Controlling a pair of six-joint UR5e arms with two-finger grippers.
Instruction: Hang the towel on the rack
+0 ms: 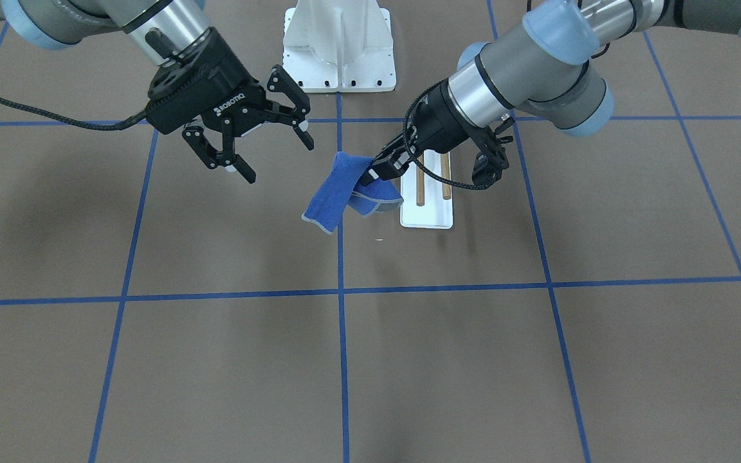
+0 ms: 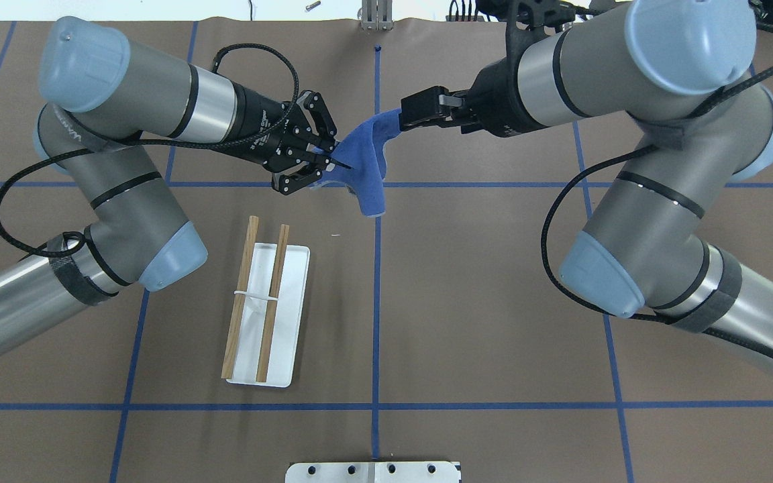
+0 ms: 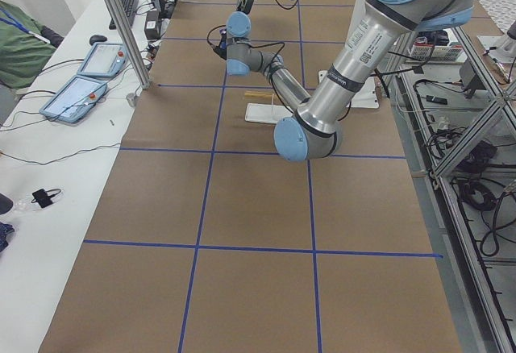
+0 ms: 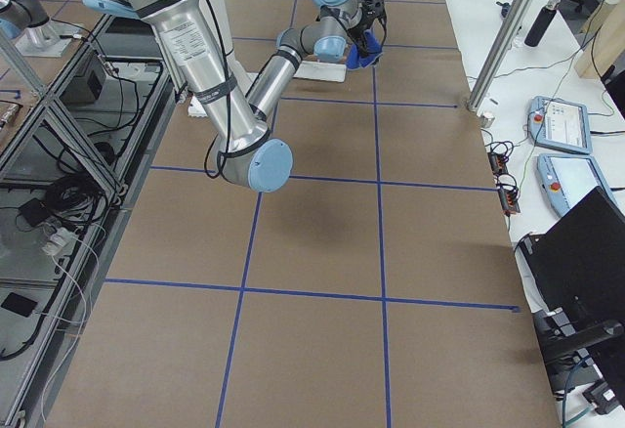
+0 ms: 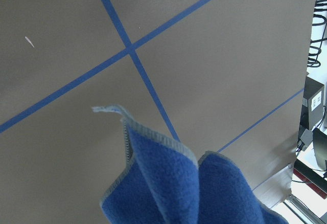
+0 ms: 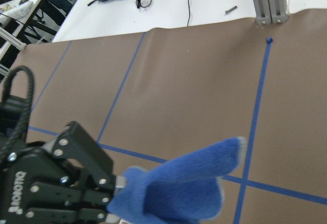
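Note:
The blue towel hangs crumpled in the air, left of the rack in the front view. My left gripper is shut on its upper edge; it also shows in the overhead view. The towel droops below it, and fills the bottom of the left wrist view. The rack has two brown dowels over a white base plate; it stands on the table under my left arm. My right gripper is open and empty, a short way from the towel. The right wrist view shows the towel in the left gripper's fingers.
A white metal pedestal with bolt holes stands at the robot's side of the table, also in the overhead view. Blue tape lines grid the brown table cover. A cable loops off each wrist.

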